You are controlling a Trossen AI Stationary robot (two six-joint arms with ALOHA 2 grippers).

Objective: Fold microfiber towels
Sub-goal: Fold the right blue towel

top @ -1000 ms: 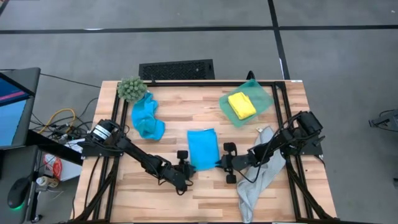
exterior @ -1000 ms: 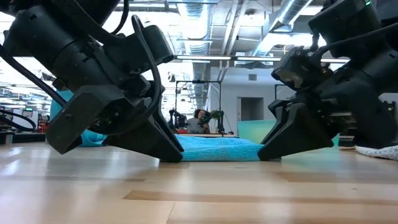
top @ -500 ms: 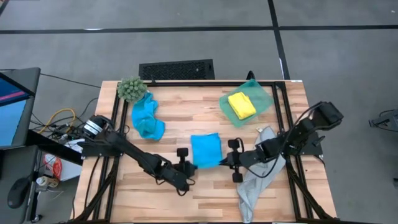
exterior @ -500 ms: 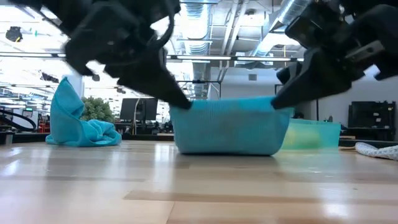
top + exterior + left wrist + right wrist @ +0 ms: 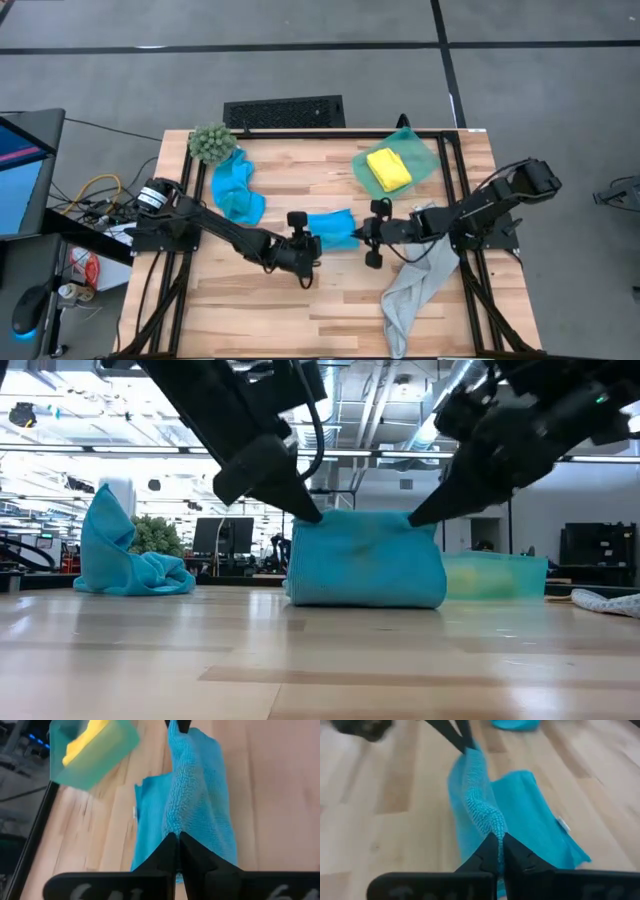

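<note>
Since the earlier frames, both grippers have lifted the near edge of the flat bright blue microfibre towel (image 5: 333,229) and carried it toward the far side, doubling it over.

High view: four cloths counted: this one mid-table, a second crumpled blue towel (image 5: 236,192) by the fuzzy green ball plant (image 5: 211,143), a folded yellow towel (image 5: 389,168) in the translucent green bin (image 5: 419,152), and a pale grey towel (image 5: 414,288) trailing to the near table edge, partly under the right arm.

Low view: left gripper (image 5: 308,513) and right gripper (image 5: 417,517) pinch the top corners.

Wrist views: left fingers (image 5: 167,851) and right fingers (image 5: 490,851) are clamped on the blue fold.
</note>
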